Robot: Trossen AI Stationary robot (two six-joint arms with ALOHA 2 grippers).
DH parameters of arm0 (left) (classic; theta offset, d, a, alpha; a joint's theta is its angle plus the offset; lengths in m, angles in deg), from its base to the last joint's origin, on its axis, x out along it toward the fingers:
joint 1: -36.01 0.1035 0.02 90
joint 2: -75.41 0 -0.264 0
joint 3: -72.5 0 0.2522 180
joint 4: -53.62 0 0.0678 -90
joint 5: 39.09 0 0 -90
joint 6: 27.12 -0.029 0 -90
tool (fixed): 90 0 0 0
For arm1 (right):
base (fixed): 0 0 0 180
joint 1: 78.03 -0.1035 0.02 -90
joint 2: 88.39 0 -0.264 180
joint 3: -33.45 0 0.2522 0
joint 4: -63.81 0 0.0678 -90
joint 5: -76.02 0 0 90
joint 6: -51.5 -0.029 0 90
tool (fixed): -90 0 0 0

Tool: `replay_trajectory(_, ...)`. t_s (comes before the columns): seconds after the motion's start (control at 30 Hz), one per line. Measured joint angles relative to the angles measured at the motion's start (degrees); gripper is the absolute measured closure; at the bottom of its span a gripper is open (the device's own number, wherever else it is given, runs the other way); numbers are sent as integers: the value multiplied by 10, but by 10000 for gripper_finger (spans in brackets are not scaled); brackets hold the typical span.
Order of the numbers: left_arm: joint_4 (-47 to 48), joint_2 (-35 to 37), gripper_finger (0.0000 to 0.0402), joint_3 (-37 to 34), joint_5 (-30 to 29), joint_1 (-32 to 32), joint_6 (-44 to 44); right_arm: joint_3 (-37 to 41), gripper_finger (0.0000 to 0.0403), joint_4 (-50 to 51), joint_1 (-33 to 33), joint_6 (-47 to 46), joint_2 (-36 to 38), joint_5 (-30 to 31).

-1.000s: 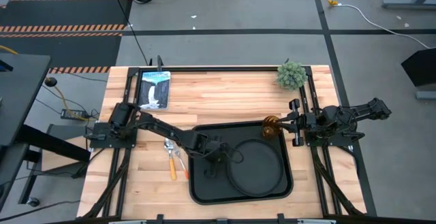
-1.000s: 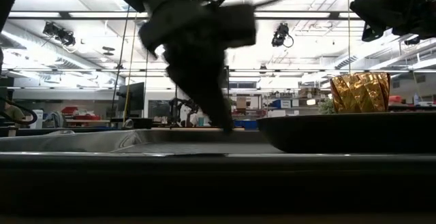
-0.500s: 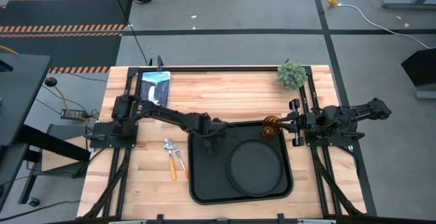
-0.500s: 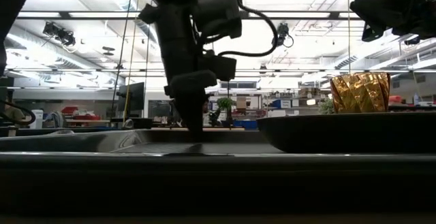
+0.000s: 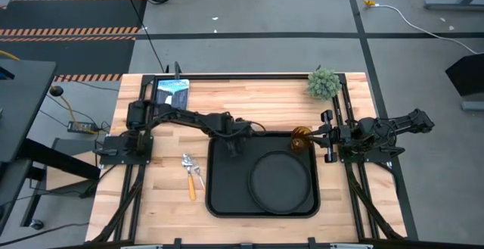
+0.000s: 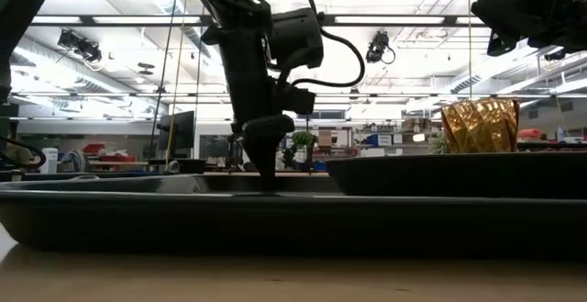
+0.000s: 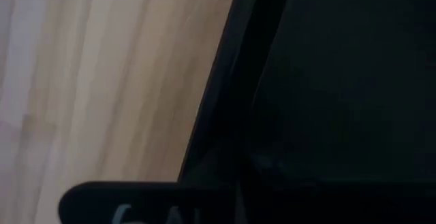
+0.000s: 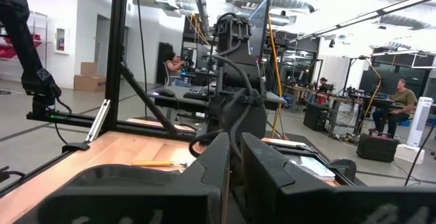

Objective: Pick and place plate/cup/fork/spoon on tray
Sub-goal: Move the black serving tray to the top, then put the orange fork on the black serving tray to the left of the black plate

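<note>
On the tabletop (image 5: pixel 249 98), the fork (image 5: pixel 188 178) and spoon (image 5: pixel 200 176) lie side by side just left of the tray (image 5: pixel 224 196), apart from both claws. The left claw (image 5: pixel 234 144) points down at the tray's far-left corner, whether clenched or released I cannot tell. The plate (image 5: pixel 283 182) lies in the tray's right half and the cup (image 5: pixel 301 140) stands at its far-right corner, just left of the right claw (image 5: pixel 327 138), whose fingers are pressed together, empty.
</note>
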Motion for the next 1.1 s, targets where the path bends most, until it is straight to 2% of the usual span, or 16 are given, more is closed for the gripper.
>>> replay_trajectory(0.2, 44, 17, 390, 23, 48, -10, 52, 0, 357, 0, 0, 0, 0, 0)
replay_trajectory(0.43, 117, 56, 390, 59, 52, -63, 179, 0, 357, -3, 0, 0, 0, 0)
replay_trajectory(0.6, 217, 58, 390, 59, 52, -117, 278, 0, 357, -3, 0, 0, 0, 0)
replay_trajectory(0.77, 303, 60, 390, 36, -8, -174, 425, 0, 357, -4, 0, 0, 0, 0)
replay_trajectory(0.83, 301, 71, 392, 10, -28, -199, 490, 0, 357, -4, 0, 0, 0, 0)
replay_trajectory(1.1, 245, 111, 396, -69, -17, -286, 744, 0, 357, -5, 0, 0, 0, 0)
